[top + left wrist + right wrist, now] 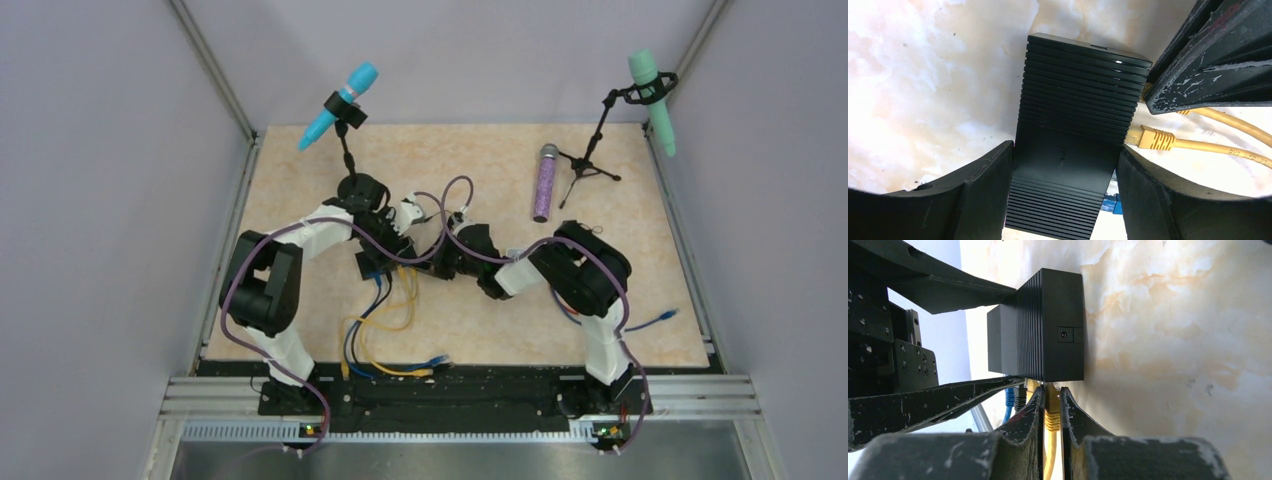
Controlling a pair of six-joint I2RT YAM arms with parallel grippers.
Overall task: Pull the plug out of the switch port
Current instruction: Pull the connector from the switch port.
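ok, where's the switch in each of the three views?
Top external: the switch, left of centre, a small dark block where the cables fan out.
Left wrist: the switch fills the middle.
Right wrist: the switch upper centre, directly above the yellow plug.
Shared landmark: yellow cables leaving its port edge.

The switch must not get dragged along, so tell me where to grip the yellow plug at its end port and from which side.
Grip the yellow plug by its ribbed boot just behind the port, fingers on opposite sides, coming in along the cable toward the socket edge of the switch. The plug juts straight out there, so the pull stays in line.
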